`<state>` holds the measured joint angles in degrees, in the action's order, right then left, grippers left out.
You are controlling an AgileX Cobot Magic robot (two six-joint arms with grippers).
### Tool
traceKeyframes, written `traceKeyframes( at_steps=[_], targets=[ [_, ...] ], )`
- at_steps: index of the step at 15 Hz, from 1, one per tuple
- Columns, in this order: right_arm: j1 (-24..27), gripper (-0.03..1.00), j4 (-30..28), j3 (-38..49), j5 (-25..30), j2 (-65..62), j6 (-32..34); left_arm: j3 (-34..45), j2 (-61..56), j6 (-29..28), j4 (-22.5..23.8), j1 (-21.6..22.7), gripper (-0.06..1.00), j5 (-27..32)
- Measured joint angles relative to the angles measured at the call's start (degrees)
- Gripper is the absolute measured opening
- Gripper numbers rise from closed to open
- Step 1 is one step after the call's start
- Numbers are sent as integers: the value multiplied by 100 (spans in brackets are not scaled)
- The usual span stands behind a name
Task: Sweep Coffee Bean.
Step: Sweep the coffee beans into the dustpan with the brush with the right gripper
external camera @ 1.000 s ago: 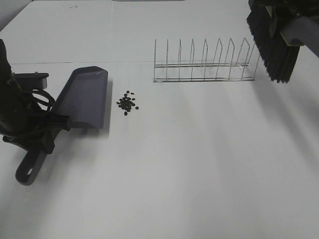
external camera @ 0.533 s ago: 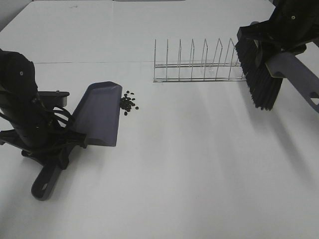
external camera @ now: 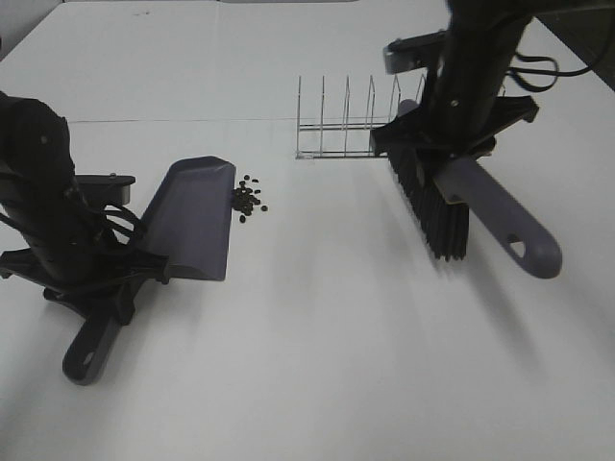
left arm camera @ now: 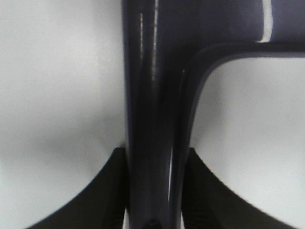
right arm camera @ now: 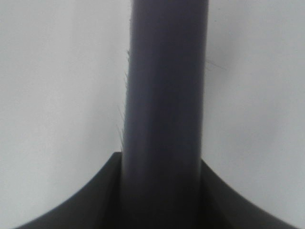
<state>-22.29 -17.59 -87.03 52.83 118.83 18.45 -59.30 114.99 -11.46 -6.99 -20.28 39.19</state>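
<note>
Left gripper (left arm camera: 155,198) clamped on dustpan (external camera: 192,216) handle; right gripper (right arm camera: 162,191) clamped on brush (external camera: 437,216) handle. Coffee bean (external camera: 247,200) pile sits on desk (external camera: 317,365) - right at dustpan's lip, brush well apart.

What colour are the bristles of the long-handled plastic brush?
Black. The bristles show best in the exterior high view.

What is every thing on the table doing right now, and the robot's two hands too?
coffee beans, loose little pile on the table.
dustpan, held by its handle, mouth right beside the coffee beans, none seen inside.
brush, held by its handle, bristles pointing down, well apart from the coffee beans.
wire rack, standing upright behind the brush.
left gripper, shut on the dustpan handle.
right gripper, shut on the brush handle.
</note>
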Motion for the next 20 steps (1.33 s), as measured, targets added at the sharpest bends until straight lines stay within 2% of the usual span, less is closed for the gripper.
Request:
traceKeyframes(
  at_steps=[2,6,7,13,16,20],
  targets=[
    [-435,27,-573,-636,367,561,298,-11,0,23,-6,0,26,11],
    [-1020,27,-625,-2487,1478,1828,-80,-23,0,29,-11,0,26,23],
    [-1220,27,-613,-3438,1662,2395,-350,-23,0,29,-17,0,26,23],
    [-1730,27,149,-4882,1759,3254,-940,-29,0,29,-17,0,26,23],
    [-1994,27,516,-5071,1730,3426,-1066,-29,0,29,-17,0,26,23],
    [-2068,27,1134,-5449,1748,3415,-1140,-29,0,29,-23,0,26,23]
  ],
)
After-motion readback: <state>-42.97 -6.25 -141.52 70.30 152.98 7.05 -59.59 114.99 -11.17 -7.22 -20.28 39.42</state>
